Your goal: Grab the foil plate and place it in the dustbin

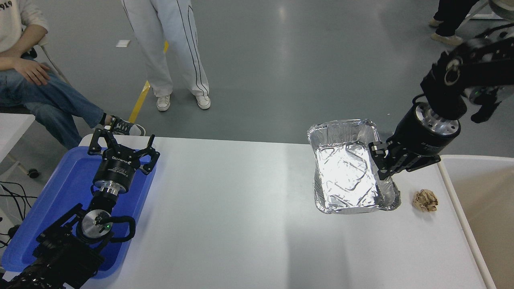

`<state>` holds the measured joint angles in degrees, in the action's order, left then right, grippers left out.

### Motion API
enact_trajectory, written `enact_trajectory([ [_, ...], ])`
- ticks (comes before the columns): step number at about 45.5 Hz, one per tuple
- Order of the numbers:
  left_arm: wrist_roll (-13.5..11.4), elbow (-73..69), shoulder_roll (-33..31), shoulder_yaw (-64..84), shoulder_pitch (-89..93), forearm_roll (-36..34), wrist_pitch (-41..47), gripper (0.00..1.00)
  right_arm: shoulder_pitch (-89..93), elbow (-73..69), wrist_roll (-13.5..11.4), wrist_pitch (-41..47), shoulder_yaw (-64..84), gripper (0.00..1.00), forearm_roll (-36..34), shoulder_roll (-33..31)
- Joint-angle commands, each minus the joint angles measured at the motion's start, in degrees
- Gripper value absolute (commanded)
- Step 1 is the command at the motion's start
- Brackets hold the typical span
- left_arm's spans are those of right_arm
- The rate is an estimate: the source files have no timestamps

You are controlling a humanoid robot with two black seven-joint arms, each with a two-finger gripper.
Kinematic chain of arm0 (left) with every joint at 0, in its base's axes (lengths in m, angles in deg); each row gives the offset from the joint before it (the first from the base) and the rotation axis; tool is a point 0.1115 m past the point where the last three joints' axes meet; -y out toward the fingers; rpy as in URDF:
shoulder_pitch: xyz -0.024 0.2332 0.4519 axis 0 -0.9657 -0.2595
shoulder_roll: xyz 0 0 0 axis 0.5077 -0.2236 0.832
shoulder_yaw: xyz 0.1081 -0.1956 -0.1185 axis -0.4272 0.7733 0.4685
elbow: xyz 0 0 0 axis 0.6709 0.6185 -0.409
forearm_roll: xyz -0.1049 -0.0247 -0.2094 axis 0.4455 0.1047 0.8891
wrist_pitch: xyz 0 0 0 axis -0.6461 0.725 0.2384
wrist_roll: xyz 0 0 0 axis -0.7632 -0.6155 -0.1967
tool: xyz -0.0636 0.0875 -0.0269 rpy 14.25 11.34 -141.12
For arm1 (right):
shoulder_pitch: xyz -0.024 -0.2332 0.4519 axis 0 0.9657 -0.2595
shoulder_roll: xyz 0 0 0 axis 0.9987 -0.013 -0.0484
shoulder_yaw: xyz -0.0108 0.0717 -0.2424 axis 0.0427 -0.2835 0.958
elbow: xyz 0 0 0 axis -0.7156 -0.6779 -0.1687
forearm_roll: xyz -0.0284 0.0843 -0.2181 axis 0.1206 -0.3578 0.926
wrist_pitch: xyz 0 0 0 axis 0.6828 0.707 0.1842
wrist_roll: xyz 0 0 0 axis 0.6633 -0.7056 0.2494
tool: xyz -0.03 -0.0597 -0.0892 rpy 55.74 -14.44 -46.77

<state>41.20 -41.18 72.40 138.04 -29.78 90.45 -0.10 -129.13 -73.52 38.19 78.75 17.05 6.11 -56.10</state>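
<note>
The foil plate, a shiny silver tray with crinkled sides, hangs above the right part of the white table. My right gripper is shut on the plate's right rim and holds it in the air. The dustbin, cream with a thick pale rim, stands at the table's right edge, just right of the plate. My left gripper rests open over the blue tray at the lower left.
A crumpled tan paper ball lies on the table between the plate and the bin. A blue tray sits at the left edge. One person sits at the far left, another stands beyond the table.
</note>
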Motion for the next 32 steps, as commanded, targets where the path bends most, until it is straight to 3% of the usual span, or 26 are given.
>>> enact_trajectory([
  [1,0.0,0.01,0.0,0.01,0.0,0.0,0.0,1.0,-7.94,-0.9,0.01,0.54,2.41,0.0,1.77,-2.38],
  [32,0.0,0.01,0.0,0.01,0.0,0.0,0.0,1.0,-11.46,-1.69,-0.08,0.54,4.25,0.0,2.03,-4.75],
])
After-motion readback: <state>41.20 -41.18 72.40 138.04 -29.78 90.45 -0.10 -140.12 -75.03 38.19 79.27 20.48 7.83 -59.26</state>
